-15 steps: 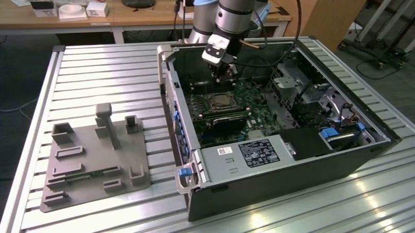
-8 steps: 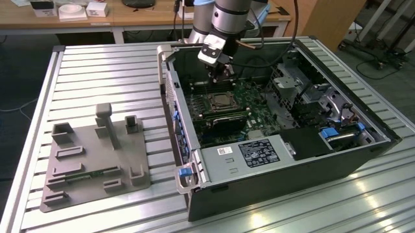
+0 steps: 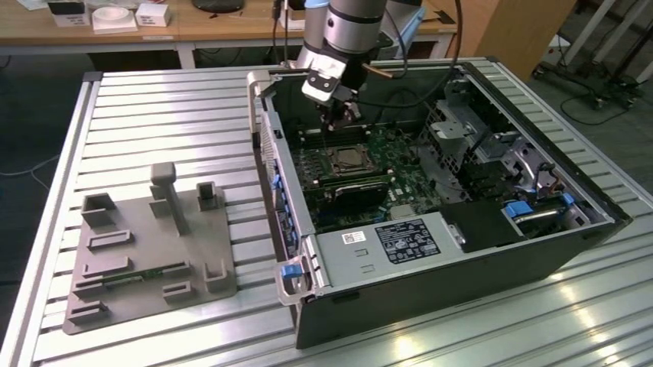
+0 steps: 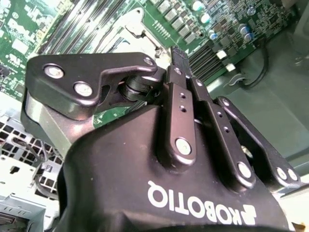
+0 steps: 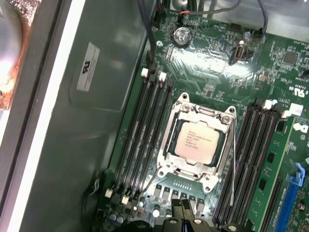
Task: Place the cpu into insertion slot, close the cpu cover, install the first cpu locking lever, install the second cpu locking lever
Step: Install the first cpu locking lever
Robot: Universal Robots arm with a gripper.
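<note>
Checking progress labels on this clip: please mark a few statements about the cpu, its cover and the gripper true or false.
1. The cpu sits in the insertion slot. True.
2. The cpu cover stands raised. False: it lies flat, framing the cpu.
3. The gripper holds the cpu. False: the cpu lies apart from it.
4. Memory slots run along both sides of the insertion slot. True.
</note>
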